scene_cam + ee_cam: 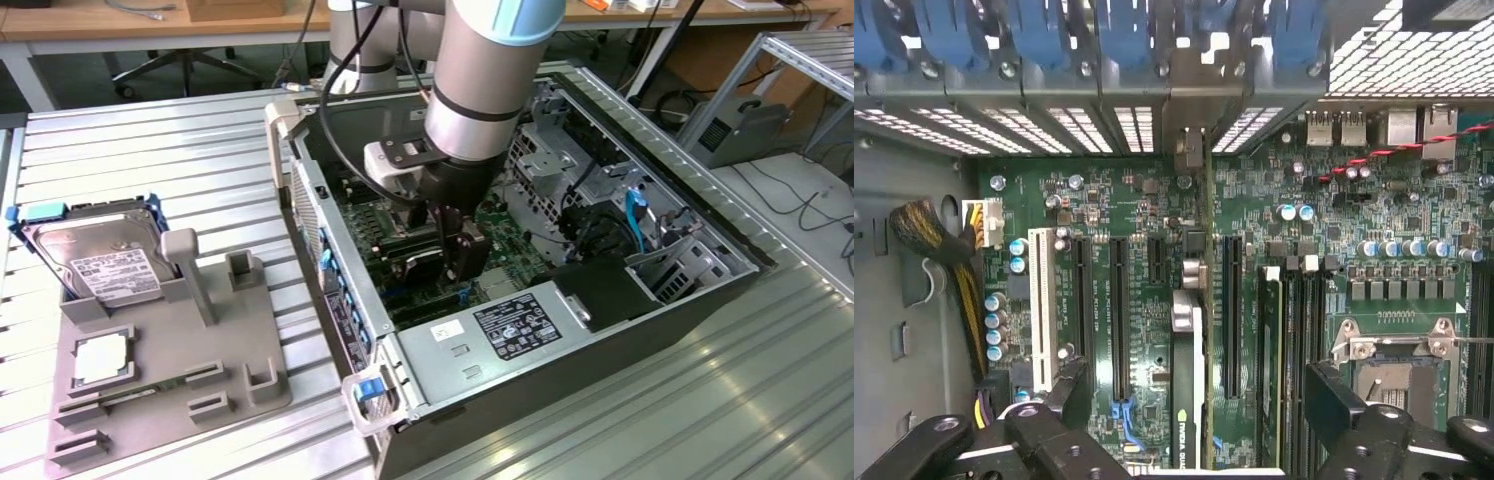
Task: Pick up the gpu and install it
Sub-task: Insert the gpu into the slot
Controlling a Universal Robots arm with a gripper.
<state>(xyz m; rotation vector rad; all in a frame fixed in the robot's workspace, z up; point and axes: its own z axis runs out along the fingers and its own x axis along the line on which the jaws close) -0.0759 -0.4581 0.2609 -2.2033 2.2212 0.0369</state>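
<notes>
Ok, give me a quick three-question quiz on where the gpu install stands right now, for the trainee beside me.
1. True or false: the gripper is clamped shut on the gpu.
2. Where is the gpu? A) lying on the grey fixture; B) standing edge-on on the motherboard, between the fingers; C) on the metal table.
3. Fill in: the fixture holds a ____ with blue rails.

Key: 1 false, the jaws stand open on either side of the card; 2 B; 3 hard drive.
</notes>
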